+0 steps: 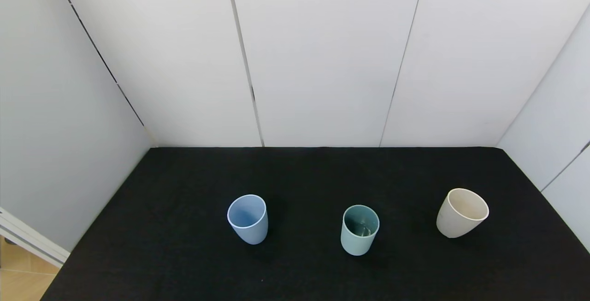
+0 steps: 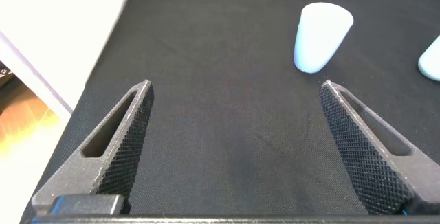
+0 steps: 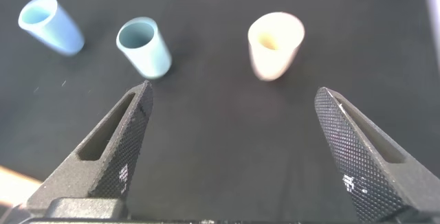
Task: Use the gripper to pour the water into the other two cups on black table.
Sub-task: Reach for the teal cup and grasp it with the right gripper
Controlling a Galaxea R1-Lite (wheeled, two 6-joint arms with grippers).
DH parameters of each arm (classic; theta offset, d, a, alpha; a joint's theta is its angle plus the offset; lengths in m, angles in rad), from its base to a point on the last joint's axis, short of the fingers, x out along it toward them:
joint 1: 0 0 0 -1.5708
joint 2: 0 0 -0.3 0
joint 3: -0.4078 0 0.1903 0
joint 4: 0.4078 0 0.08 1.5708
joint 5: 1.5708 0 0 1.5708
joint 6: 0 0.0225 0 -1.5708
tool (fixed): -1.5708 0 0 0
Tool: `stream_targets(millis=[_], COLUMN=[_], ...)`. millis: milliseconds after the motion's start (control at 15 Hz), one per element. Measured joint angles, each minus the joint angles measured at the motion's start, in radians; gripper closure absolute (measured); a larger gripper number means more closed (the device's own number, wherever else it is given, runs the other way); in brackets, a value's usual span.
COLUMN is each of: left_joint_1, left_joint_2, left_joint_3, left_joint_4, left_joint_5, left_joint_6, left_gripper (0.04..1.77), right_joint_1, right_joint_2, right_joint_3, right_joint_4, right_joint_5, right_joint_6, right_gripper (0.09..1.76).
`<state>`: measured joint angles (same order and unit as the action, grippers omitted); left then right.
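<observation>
Three tumblers stand upright in a row on the black table (image 1: 184,255). The light blue cup (image 1: 248,218) is on the left, the teal-green cup (image 1: 359,229) in the middle with faint glints of water (image 1: 364,231) inside, the cream-beige cup (image 1: 462,212) on the right. Neither arm shows in the head view. My left gripper (image 2: 235,88) is open and empty over bare cloth, the light blue cup (image 2: 321,36) ahead of it. My right gripper (image 3: 232,95) is open and empty, with the light blue (image 3: 51,23), teal-green (image 3: 144,47) and cream-beige (image 3: 274,44) cups ahead.
White panel walls (image 1: 322,56) enclose the table at the back and both sides. The table's left edge and a strip of wooden floor (image 1: 23,282) show at the lower left.
</observation>
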<state>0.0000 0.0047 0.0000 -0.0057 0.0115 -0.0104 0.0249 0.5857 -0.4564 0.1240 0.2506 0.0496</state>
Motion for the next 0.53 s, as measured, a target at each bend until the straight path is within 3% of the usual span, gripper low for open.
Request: stream_targets(millis=[267,533], left_joint_1=[0.0,0.0], left_joint_2=[0.0,0.0], left_joint_3=[0.0,0.0], left_joint_4=[0.0,0.0], left_joint_5=[0.0,0.0], left_joint_6=[0.0,0.0], left_gripper=[0.09,0.09], right_joint_1=[0.113,0.356], right_joint_2=[0.344,0.651], right_joint_3=[-0.072,-0.094], right_joint_4=[-0.071,-0.279], right_joint_5=[0.019,-0.152], right_joint_6=[0.012,0.107], right_gripper=[0.14,0.14])
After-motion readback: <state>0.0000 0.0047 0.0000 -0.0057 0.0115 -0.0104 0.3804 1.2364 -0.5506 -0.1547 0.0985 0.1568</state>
